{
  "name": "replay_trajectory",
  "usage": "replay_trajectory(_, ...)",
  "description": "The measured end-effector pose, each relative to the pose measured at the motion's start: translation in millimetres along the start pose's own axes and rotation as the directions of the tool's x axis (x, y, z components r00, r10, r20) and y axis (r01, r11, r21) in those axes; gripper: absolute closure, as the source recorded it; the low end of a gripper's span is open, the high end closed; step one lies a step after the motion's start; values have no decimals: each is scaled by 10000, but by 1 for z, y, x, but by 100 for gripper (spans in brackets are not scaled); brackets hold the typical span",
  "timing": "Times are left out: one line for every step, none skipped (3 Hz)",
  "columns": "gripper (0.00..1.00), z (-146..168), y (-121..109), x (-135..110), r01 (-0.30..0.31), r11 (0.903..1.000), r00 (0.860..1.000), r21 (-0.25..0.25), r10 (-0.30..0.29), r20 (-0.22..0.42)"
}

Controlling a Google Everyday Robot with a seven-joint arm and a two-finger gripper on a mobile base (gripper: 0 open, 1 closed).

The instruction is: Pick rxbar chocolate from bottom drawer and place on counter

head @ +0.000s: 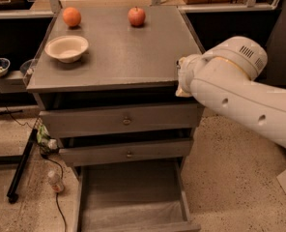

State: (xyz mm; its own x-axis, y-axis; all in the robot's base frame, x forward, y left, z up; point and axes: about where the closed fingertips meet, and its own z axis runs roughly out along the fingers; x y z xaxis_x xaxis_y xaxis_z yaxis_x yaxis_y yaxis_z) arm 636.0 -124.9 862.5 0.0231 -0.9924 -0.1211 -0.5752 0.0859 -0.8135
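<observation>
Cannot make out the rxbar chocolate anywhere in the bottom drawer [131, 192], pulled open, pale liner showing, front edge cut off by the frame. Cannot tell the state of the gripper [183, 77] either: seemingly that pale end of the white arm [239, 93], close against the right front corner of the counter [119, 57]. Spread on that matte grey top: a pale bowl [66, 48], an orange [71, 17], an apple [137, 16]. Below, speckled floor [230, 178], with a small bottle [55, 181] left of the cabinet.
</observation>
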Motion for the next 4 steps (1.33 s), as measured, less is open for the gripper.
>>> replay_trajectory(100, 8, -14, 4, 5, 10000, 9998, -43, -4, 216)
replay_trajectory(100, 18, -37, 1, 174, 9998, 9990, 7, -174, 422)
replay_trajectory(100, 38, -73, -5, 690, 9975, 9950, -156, -677, 739)
replay_trajectory(100, 38, -73, -5, 690, 9975, 9950, -156, -677, 739)
